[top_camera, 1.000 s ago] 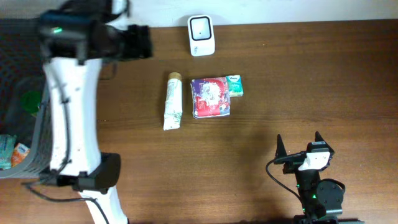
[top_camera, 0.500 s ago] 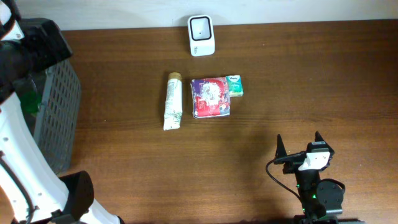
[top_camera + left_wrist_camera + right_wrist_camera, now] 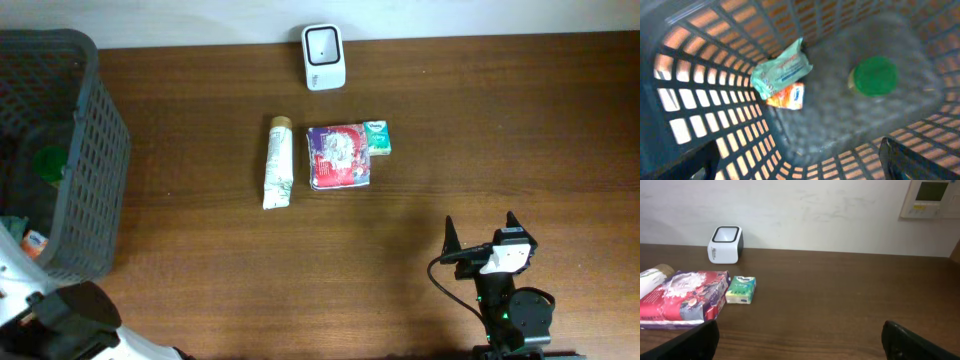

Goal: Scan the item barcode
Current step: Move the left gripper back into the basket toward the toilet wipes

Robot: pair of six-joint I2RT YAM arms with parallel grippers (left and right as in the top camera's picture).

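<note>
A white barcode scanner (image 3: 323, 57) stands at the table's far edge, also in the right wrist view (image 3: 725, 244). In front of it lie a white tube (image 3: 276, 162), a red-and-purple packet (image 3: 338, 156) and a small green pack (image 3: 377, 138). My right gripper (image 3: 482, 235) is held open above the table near the front edge, well short of them, with nothing between its fingers (image 3: 800, 342). My left gripper (image 3: 800, 165) hangs open over the grey basket (image 3: 700, 100), empty. Inside the basket lie a mint-green packet (image 3: 781, 67), an orange packet (image 3: 788, 96) and a green-lidded item (image 3: 874, 75).
The grey basket (image 3: 100, 150) stands at the table's left end. My left arm's white body (image 3: 70, 320) fills the bottom-left corner of the overhead view. A wall panel (image 3: 930, 197) hangs behind the table at the right.
My left arm has swung away from above the basket's far side down to the bottom-left corner, uncovering the basket. The right arm and the items on the table have not moved.
</note>
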